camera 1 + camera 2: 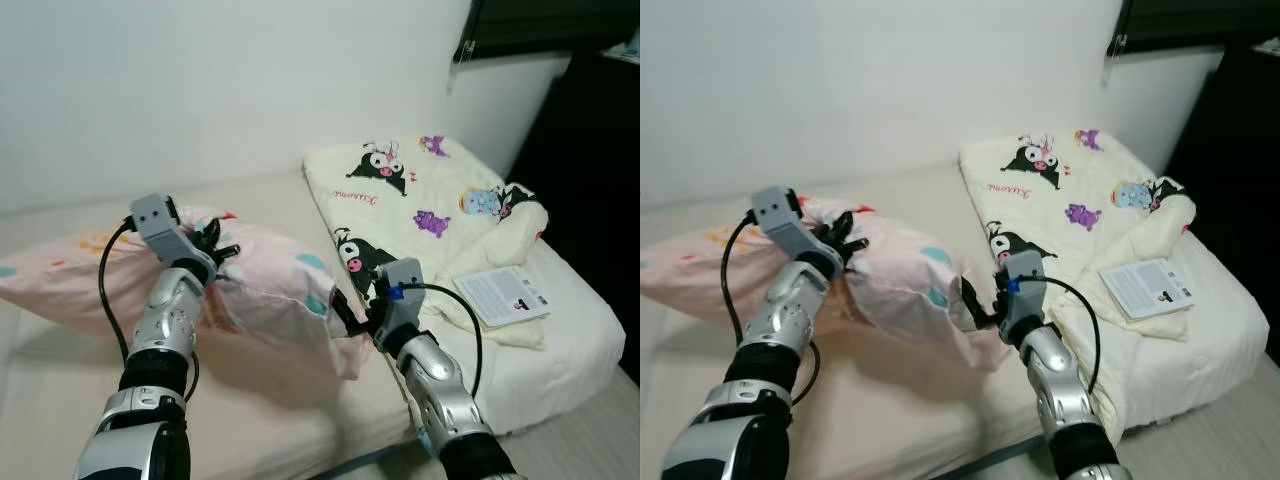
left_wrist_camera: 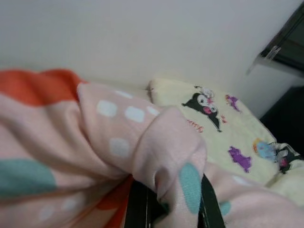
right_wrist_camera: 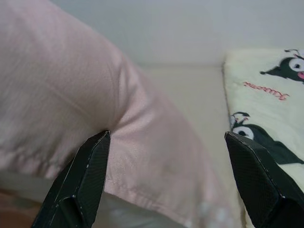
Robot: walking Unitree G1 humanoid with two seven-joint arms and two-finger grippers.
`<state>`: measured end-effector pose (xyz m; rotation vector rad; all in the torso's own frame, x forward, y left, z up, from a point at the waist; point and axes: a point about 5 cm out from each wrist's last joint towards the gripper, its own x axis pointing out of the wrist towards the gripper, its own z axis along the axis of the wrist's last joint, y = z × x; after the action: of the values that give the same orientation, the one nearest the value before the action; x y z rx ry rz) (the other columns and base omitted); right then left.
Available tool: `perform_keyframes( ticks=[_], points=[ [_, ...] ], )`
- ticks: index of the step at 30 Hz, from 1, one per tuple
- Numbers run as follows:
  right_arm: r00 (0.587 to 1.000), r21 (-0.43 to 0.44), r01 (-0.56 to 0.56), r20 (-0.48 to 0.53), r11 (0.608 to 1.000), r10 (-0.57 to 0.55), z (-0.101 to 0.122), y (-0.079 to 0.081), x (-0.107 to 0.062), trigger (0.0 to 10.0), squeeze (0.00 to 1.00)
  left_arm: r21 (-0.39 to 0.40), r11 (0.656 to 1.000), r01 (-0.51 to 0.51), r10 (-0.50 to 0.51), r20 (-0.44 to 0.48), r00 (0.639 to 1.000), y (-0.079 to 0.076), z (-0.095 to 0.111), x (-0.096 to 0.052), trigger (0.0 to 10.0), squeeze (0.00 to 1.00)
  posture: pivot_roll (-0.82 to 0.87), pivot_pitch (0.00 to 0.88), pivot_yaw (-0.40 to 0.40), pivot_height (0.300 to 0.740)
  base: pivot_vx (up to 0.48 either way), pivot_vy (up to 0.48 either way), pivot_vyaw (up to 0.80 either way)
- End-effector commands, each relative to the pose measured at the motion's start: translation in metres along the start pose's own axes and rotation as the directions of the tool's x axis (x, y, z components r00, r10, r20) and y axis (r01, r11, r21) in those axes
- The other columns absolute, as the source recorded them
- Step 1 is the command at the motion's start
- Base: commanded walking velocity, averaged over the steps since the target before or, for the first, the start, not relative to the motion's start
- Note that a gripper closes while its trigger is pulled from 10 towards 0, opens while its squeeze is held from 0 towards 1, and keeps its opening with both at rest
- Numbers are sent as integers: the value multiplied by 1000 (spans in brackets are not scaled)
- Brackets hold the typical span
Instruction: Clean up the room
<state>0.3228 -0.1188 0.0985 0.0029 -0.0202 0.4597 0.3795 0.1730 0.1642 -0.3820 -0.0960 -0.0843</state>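
Our left gripper (image 1: 218, 250) has its two black fingers (image 2: 138, 207) closed on a bunched fold of the pink pillow (image 1: 265, 275); in the left wrist view the fabric is pinched between them and swells out over their tips. Our right gripper (image 1: 345, 312) has its fingers (image 3: 83, 183) spread wide apart, one on each side of the pillow's lower seam edge. They are close to the cloth, but we cannot tell if they touch it.

The pillow is pale pink with teal, white and orange patches. It is held up above the middle of the bed (image 1: 270, 420) by our left gripper, its left end near the bed's left edge, and its right corner hangs down toward the front edge beside our right gripper. On the right part of the bed there is a folded cream blanket (image 1: 420, 195) with black cartoon figures and purple shapes; it reaches from the wall side to the front right corner. A white booklet (image 1: 502, 294) lies flat on the blanket near the right edge. Behind the bed stands a plain white wall (image 1: 230, 80).
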Motion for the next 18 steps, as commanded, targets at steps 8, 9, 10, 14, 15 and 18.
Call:
perform_keyframes(
  ticks=[8,9,10,14,15,18],
  points=[
    [1000,47,4,11,999,-4,-1,5,3,10000,0,122,991,53,-62,71,996,-3,19,3,10000,0,-147,102,-10,740,0,0,391],
    [1000,49,5,11,999,-5,-1,5,3,10000,0,135,989,53,-63,66,996,-3,20,4,10000,0,-147,101,-9,740,0,0,0],
    [1000,49,5,11,999,-5,-1,5,3,10000,0,135,989,53,-63,66,996,-3,20,4,10000,0,-147,101,-9,740,0,0,0],
    [1000,54,5,14,999,-6,-2,6,3,10000,0,167,985,51,-62,58,996,-3,20,5,10000,0,-149,102,-6,740,-291,333,0],
    [1000,57,6,15,998,-7,-2,6,3,10000,0,174,983,54,-65,57,996,-4,21,6,10000,0,-150,103,-4,740,-307,360,0],
    [1000,61,6,17,998,-7,-2,7,2,10000,0,189,980,55,-66,54,996,-4,21,6,10000,0,-151,105,-3,740,-306,360,0]
  ],
)
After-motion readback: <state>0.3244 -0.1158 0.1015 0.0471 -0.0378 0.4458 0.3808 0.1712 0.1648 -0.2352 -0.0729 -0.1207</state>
